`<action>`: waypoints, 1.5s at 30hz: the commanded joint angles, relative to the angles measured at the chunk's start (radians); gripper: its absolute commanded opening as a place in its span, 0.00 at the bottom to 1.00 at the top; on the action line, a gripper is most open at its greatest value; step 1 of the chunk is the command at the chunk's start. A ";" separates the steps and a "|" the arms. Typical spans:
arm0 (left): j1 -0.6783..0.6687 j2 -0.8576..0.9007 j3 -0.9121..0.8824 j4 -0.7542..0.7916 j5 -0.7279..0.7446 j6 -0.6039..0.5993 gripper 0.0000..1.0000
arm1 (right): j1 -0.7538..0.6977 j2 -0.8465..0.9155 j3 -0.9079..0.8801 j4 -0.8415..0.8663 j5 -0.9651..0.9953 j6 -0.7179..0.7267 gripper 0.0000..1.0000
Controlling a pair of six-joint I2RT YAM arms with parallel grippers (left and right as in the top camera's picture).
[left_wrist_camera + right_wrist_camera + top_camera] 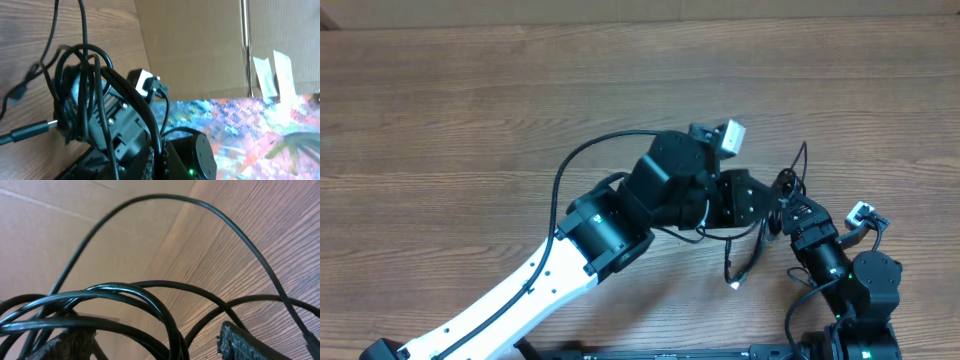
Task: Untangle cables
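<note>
The cables (786, 186) are thin black cords bunched in a small tangle at the right of the wooden table, between my two grippers. One loose end with a plug (735, 285) trails toward the front. My left gripper (770, 213) reaches in from the left. In the left wrist view it (159, 157) is shut on one cord, and loops of cables (82, 75) hang ahead with a flat plug (30, 131) sticking out. My right gripper (792, 210) meets the tangle from the front right. In the right wrist view it (160, 349) stands open, with several loops (150, 292) crossing between its fingers (245, 342).
The left arm's white link (520, 290) lies diagonally across the front left of the table (470, 120). The right arm's base (865, 290) stands at the front right corner. A cardboard wall (200, 45) and a colourful mat (260, 130) lie beyond the table's edge.
</note>
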 commanded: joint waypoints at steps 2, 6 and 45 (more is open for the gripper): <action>-0.031 -0.005 0.017 0.009 0.019 0.027 0.05 | -0.002 -0.006 0.014 0.005 0.026 -0.029 0.79; -0.043 -0.005 0.017 0.008 0.020 0.031 0.04 | -0.002 -0.006 0.014 0.003 0.027 -0.029 0.75; -0.055 -0.005 0.017 -0.138 -0.236 0.158 0.27 | -0.002 -0.006 0.014 0.002 0.033 -0.029 0.04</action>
